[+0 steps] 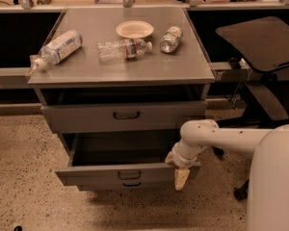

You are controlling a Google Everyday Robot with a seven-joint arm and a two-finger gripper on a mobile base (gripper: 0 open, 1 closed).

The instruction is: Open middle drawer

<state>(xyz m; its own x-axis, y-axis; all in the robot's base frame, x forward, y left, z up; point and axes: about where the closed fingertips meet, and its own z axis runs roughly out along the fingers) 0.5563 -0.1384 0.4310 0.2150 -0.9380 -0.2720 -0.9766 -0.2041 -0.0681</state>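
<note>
The middle drawer (pixel 96 174) is a wide grey metal drawer with a small black loop handle (pixel 129 175). It stands pulled well out from the cabinet, its dark inside showing. The taller top drawer (pixel 123 116) above it is partly open. The lowest drawer (pixel 130 185) barely shows beneath it. My gripper (pixel 179 170) sits at the right end of the middle drawer's front, on the white arm (pixel 216 138) reaching in from the right, with one pale finger (pixel 181 178) hanging over the front.
On the cabinet top (pixel 120 66) lie two plastic bottles (pixel 58 49) (pixel 123 49), a can (pixel 171 39) and a paper plate (pixel 134 29). A dark chair (pixel 260 42) stands at the right. My white base (pixel 274 177) fills the lower right. Speckled floor (pixel 24 177) lies to the left.
</note>
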